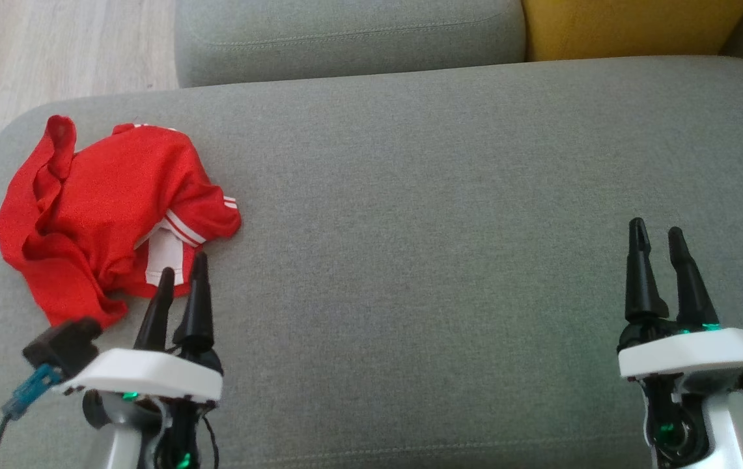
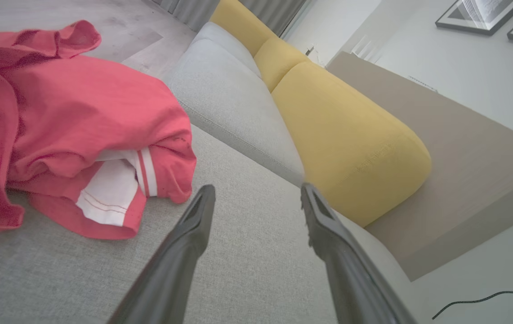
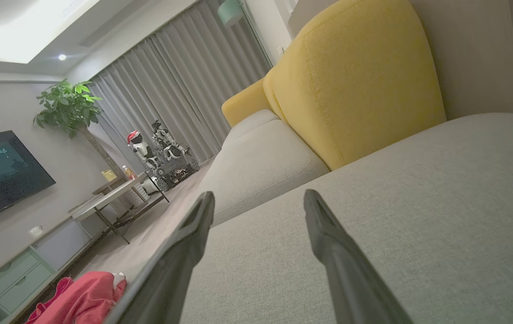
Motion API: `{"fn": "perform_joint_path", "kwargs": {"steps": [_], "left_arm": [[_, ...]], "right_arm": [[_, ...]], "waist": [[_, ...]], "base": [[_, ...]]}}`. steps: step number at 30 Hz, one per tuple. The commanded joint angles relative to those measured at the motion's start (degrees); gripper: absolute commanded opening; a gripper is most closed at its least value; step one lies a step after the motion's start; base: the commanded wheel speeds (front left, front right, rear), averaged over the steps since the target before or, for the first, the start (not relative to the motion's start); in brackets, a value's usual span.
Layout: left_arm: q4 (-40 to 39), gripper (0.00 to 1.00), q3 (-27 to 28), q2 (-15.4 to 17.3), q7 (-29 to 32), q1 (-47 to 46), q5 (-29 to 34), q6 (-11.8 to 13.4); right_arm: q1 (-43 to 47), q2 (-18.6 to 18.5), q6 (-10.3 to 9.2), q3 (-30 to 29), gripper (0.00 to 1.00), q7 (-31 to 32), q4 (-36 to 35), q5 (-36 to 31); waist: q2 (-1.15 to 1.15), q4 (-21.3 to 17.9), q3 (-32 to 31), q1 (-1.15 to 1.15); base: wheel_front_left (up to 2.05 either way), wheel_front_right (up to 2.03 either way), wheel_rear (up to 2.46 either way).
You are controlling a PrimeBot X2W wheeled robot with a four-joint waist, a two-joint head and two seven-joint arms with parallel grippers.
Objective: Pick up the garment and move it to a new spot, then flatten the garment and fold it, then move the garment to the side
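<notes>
Grey sofa cushion [image 1: 443,195] holds the crumpled red garment [image 1: 104,208], left gripper [image 1: 182,270] just beside it, right gripper [image 1: 656,233] well apart from it, both with jaws parted and empty; pinching a raised fold seems best.

Head view: high, looking steeply down on the grey sofa seat [image 1: 443,195].
Left wrist view: low and close over the seat, facing along the left pincer [image 2: 258,188] toward the yellow cushions [image 2: 350,135].
Right wrist view: low, tilted, facing along the right pincer [image 3: 258,193] into the room.
Shared: all three take in the seat and the red garment [image 1: 104,208].
</notes>
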Motion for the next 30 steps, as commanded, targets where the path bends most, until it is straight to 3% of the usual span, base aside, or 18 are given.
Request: {"fn": "perform_joint_path", "kwargs": {"steps": [1,6,30], "left_arm": [[-2.5,1.00,-0.2,1.2,-1.2,-3.6,3.0,0.9],[-2.7,1.00,-2.6,2.5,-1.8,-3.9,7.0,3.2],[-2.7,1.00,-18.1,11.3,-5.9,-7.9,25.8,20.7]], "right_arm": [[-2.8,-0.4,-0.02,1.1,1.00,-0.9,-2.8,-2.9],[-2.8,-0.4,-0.03,1.3,1.00,-1.6,-3.1,-6.7],[-3.7,-0.5,-0.03,2.2,1.00,-5.7,-2.9,-27.6]], "waist": [[0.00,-0.1,0.0,0.00],[0.00,-0.2,0.0,0.00],[0.00,-0.5,0.3,0.00]], "base": [[0.00,0.00,0.00],[0.00,0.00,0.00],[0.00,0.00,0.00]]}}
